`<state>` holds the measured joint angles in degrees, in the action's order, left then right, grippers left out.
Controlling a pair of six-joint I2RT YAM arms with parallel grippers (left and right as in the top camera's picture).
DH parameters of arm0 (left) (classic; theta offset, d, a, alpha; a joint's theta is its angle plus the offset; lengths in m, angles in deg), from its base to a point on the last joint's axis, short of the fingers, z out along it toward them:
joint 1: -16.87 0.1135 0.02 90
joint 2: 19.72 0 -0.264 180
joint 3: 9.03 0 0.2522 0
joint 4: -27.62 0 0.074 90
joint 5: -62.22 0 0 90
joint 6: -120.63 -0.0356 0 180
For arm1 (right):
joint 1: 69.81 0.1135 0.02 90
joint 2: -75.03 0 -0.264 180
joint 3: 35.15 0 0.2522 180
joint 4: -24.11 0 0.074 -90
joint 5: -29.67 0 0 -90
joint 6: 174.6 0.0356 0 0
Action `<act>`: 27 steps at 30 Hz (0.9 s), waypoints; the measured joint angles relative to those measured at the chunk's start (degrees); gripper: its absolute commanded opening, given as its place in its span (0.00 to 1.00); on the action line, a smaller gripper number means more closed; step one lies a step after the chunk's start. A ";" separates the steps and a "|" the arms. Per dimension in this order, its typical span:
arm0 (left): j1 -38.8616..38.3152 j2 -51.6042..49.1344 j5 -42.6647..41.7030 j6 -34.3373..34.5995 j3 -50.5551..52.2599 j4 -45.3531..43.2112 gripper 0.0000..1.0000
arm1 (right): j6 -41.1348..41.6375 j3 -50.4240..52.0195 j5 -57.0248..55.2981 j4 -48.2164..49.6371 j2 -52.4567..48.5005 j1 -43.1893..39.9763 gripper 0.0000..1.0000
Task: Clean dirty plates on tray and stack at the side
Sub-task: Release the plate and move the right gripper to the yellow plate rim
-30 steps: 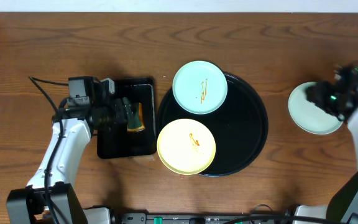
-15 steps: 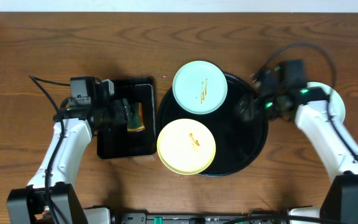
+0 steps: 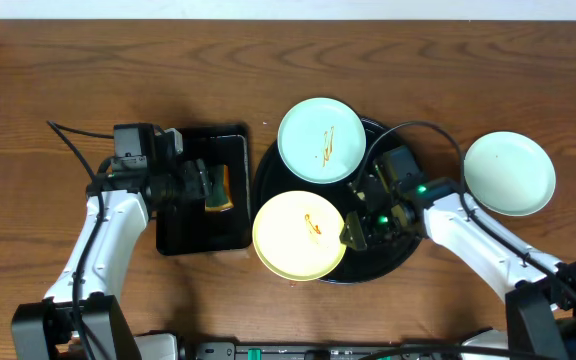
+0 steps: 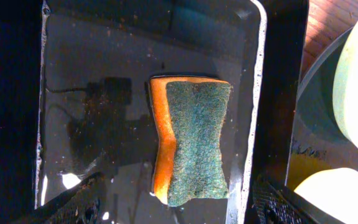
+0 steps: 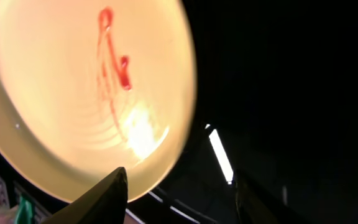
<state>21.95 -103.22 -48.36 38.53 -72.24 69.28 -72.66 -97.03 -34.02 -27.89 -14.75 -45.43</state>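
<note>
On the round black tray (image 3: pixel 370 266) lie two smeared plates: a mint one (image 3: pixel 321 140) at its upper left and a yellow one (image 3: pixel 300 235) at its lower left. A third, clean mint plate (image 3: pixel 509 173) rests on the bare wood at the right. My right gripper (image 3: pixel 354 231) stands open at the yellow plate's right edge. In the right wrist view one finger (image 5: pixel 104 196) overlaps the yellow plate's (image 5: pixel 79 93) rim and the other is over the tray (image 5: pixel 291 74). My left gripper (image 3: pixel 200 187) hangs open over a sponge (image 4: pixel 191 140), holding nothing.
The green-and-orange sponge (image 3: pixel 218 188) lies in a wet rectangular black tray (image 3: pixel 203 232) left of the round tray. A black cable (image 3: pixel 438 135) arcs above the right arm. Bare wood lies along the back and at both far sides.
My right arm left the clean mint plate on the table at the right and swung left across the tray to the yellow plate's edge. The left arm has not moved.
</note>
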 measured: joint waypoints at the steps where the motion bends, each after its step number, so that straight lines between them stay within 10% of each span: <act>1: 0.00 0.00 -0.02 0.00 0.00 0.00 0.76 | 0.61 0.00 0.17 0.02 0.00 0.39 0.42; 27: 0.00 0.00 0.00 0.00 0.00 0.20 0.77 | 29.66 2.89 0.70 -0.68 0.00 9.99 0.40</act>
<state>21.95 -103.22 -48.36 38.53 -72.24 69.47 -43.00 -94.15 -33.33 -28.56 -14.75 -35.44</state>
